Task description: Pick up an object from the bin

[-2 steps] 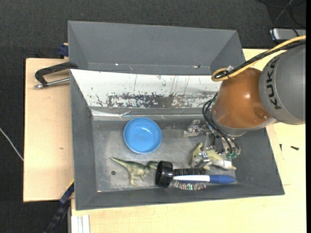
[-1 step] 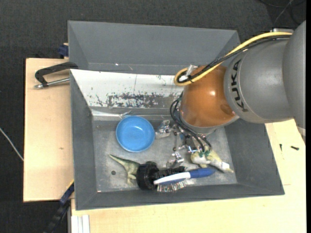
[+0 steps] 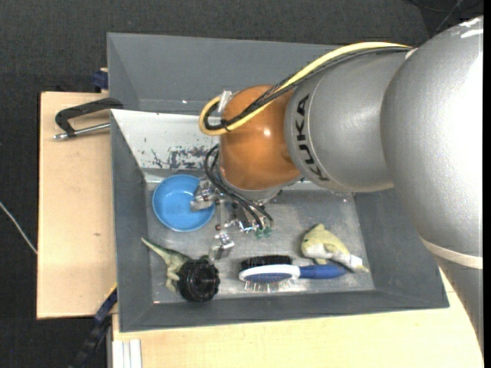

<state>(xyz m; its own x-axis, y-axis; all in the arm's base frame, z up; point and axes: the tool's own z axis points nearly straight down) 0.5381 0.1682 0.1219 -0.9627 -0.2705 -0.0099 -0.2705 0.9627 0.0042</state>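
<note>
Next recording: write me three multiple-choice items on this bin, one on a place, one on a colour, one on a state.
1. Where is the bowl?
A. left part of the bin
B. right corner
C. outside it
2. What colour is the handle of the brush?
A. red
B. blue
C. green
3. How does the bowl sit?
A. upside down
B. open side up
C. on edge

1 A: it lies by the left wall.
2 B: the handle is plainly blue.
3 B: its hollow inside faces up.
</note>
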